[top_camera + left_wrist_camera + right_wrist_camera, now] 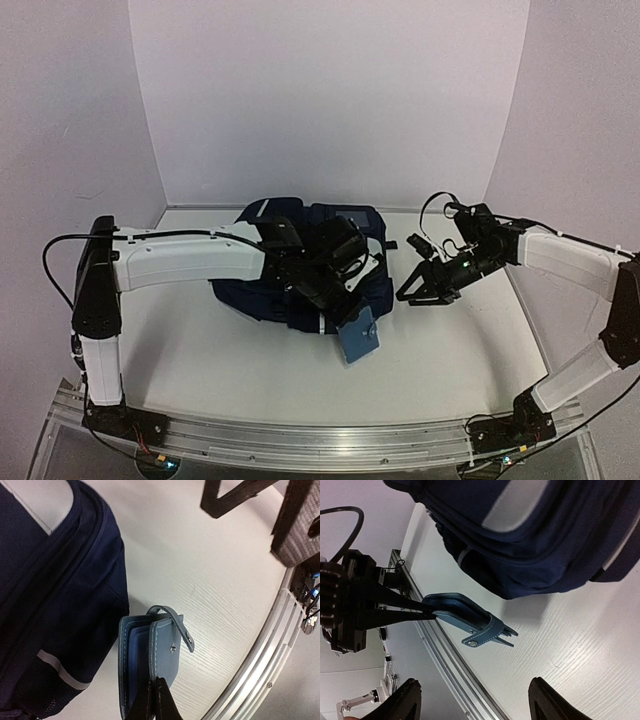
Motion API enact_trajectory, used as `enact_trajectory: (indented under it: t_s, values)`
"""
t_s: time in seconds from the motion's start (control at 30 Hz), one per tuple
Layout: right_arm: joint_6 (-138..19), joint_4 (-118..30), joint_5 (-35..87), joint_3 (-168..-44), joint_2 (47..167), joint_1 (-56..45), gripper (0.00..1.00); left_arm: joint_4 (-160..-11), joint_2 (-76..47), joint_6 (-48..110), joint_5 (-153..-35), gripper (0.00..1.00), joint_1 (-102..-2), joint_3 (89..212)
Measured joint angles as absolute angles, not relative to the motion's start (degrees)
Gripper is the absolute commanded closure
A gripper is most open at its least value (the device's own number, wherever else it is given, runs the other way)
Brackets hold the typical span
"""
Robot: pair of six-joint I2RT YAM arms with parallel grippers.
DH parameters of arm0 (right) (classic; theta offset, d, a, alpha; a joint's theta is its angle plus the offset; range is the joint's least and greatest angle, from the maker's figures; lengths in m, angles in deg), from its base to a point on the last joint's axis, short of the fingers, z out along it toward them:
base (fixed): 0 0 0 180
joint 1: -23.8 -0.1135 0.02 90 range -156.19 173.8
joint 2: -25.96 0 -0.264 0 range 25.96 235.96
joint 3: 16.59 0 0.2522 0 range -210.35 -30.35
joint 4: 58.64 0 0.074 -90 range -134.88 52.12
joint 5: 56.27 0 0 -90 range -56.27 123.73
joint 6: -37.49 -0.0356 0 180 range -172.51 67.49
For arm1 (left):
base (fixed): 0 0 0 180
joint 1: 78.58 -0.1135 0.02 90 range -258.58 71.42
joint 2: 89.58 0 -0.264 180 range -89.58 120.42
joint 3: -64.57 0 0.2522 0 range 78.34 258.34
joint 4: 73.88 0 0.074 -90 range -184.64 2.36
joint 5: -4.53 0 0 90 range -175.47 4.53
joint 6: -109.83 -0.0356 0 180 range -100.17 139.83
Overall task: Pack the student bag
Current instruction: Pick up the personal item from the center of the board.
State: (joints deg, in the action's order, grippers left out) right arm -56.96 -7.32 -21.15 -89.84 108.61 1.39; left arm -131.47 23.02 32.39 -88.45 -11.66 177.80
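Note:
The student bag [250, 292], dark navy with white patches, lies flat at the middle back of the table. It also fills the left of the left wrist view [50, 605] and the top of the right wrist view [530, 545]. My left gripper [154, 684] is shut on one cover of a small light-blue snap wallet [165, 650], and holds it just in front of the bag's near edge [360, 338]. The wallet's strap hangs unsnapped [485, 635]. My right gripper [418, 290] hovers open to the right of the wallet, nothing between its fingers [545, 697].
An aluminium rail [320, 440] runs along the near table edge, well in front of the wallet [445, 655]. White walls close in the table at the back and on both sides. Bare white tabletop [450, 350] lies in front of the bag on the right.

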Motion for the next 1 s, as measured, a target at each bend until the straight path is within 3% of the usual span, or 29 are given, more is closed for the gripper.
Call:
enact_trajectory:
  t_s: [0.27,0.53,0.7,0.87,0.93,1.0]
  values:
    - [-48.53,-7.33,-25.94,-94.81,108.99,-3.11,0.21,-132.07,20.85,23.55,-91.41,1.0,-11.61,181.64]
    - [-43.07,-6.88,-27.52,-96.06,109.13,-5.71,0.36,-131.63,15.28,16.88,-95.4,1.0,-11.6,182.1]
    - [-42.71,-6.47,-29.45,-98.49,110.24,-6.13,0.56,-130.36,12.47,16.37,-96.01,1.0,-11.64,181.91]
    - [-43.71,-5.91,-30.26,-101.67,111.12,-8.17,0.92,-128.74,11.66,16.95,-95.83,1.0,-12.05,180.13]
    - [-44.12,-5.49,-30.41,-102.2,111.18,-8.58,1.0,-127.8,10.97,17.9,-95.78,0.94,-12.89,178.86]
    - [-45.03,-5.49,-30.41,-102.8,111.26,-8.78,1.0,-126.41,10.01,19.61,-96.42,0.66,-14.09,177.35]
